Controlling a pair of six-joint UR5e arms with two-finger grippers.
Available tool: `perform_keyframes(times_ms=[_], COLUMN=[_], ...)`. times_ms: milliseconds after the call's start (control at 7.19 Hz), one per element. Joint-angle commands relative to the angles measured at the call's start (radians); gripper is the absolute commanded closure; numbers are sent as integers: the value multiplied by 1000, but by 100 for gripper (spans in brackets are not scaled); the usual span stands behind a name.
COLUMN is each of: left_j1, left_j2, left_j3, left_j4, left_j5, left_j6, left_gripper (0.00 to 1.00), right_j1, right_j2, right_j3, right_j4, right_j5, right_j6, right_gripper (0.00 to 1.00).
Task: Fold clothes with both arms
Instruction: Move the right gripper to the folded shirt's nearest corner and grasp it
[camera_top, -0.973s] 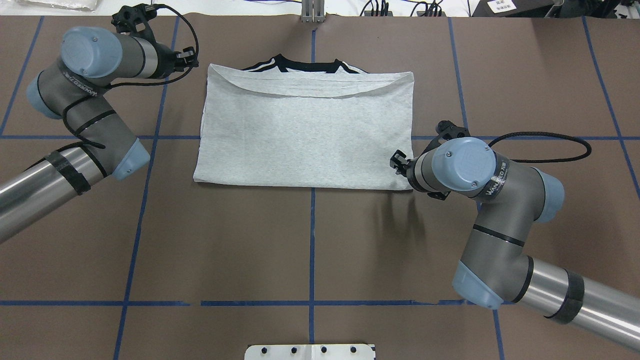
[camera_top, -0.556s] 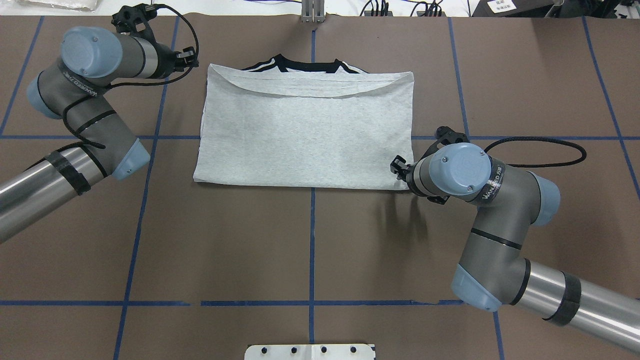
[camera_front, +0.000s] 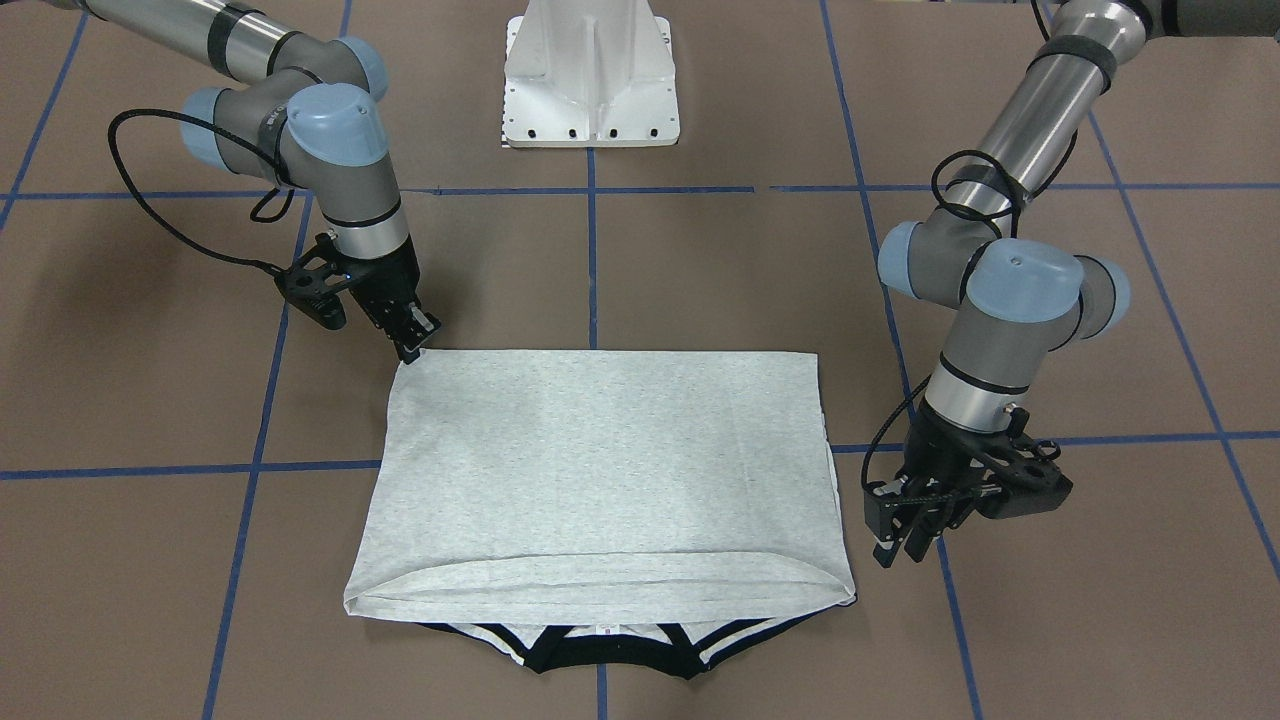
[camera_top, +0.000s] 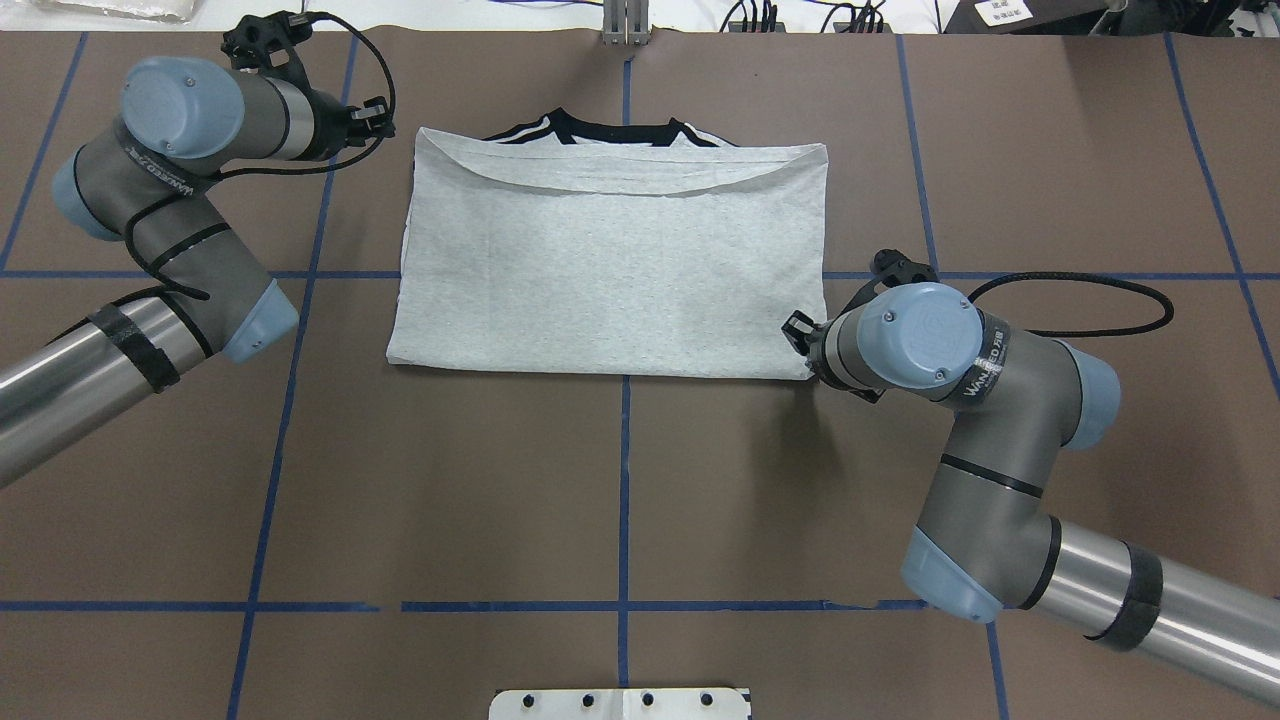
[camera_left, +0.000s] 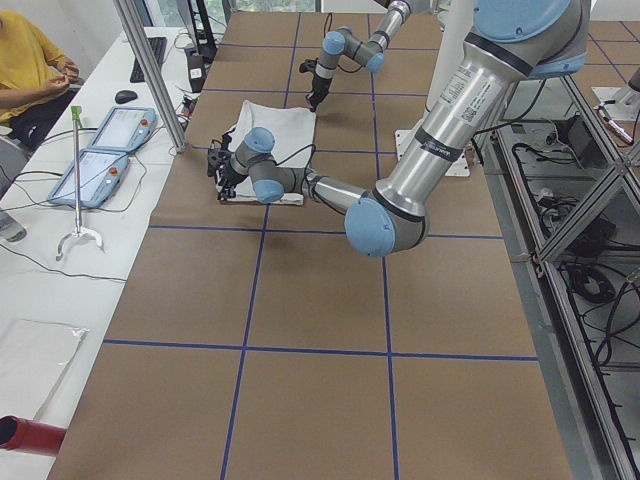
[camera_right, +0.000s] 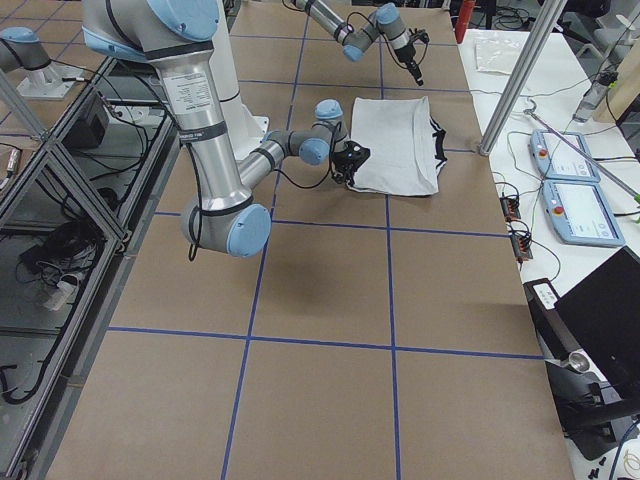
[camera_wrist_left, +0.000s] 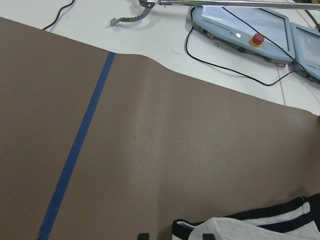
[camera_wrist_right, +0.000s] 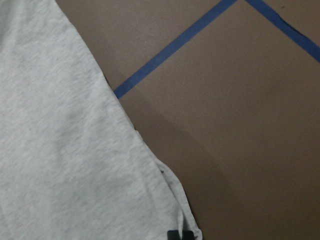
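The grey T-shirt (camera_top: 610, 260) lies folded flat in a rectangle, its black collar (camera_top: 580, 128) peeking out at the far edge. My left gripper (camera_top: 380, 112) hovers just off the far left corner (camera_front: 905, 545), open and holding nothing. One of its fingertips (camera_wrist_left: 143, 236) shows over bare table beside the striped shoulder (camera_wrist_left: 250, 230). My right gripper (camera_top: 797, 335) is at the near right corner (camera_front: 418, 340), closed on the cloth. In its wrist view the fingertips pinch the corner's hem (camera_wrist_right: 170, 185).
The white pedestal base (camera_front: 592, 80) stands at the table's near middle. Blue tape lines (camera_top: 624, 480) grid the brown tabletop (camera_top: 450, 480). Teach pendants (camera_left: 110, 150) lie on the white side bench beyond the far edge, where a person in yellow (camera_left: 30, 60) sits.
My right gripper has closed on the shirt's near right corner. The left arm has barely moved, and the shirt has not shifted.
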Motion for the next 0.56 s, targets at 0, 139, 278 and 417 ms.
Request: perform_keyframes(times_ms=[0, 139, 278, 417], left_j1=[0, 5, 9, 11], left_j2=[1, 3, 59, 116], left_j3=[-25, -75, -159, -261], left_j4=[2, 13, 16, 16], left_j5=[-3, -4, -44, -170], left_j6=[-4, -11, -43, -60], left_gripper=[53, 53, 53, 44], right_j1=[-7, -45, -92, -155], right_j2=[-106, -221, -277, -288], right_j3=[162, 304, 401, 487], right_j4=[-10, -19, -47, -114], right_j5=[14, 66, 101, 168], right_j6=[2, 2, 34, 94], right_gripper=[100, 100, 100, 100])
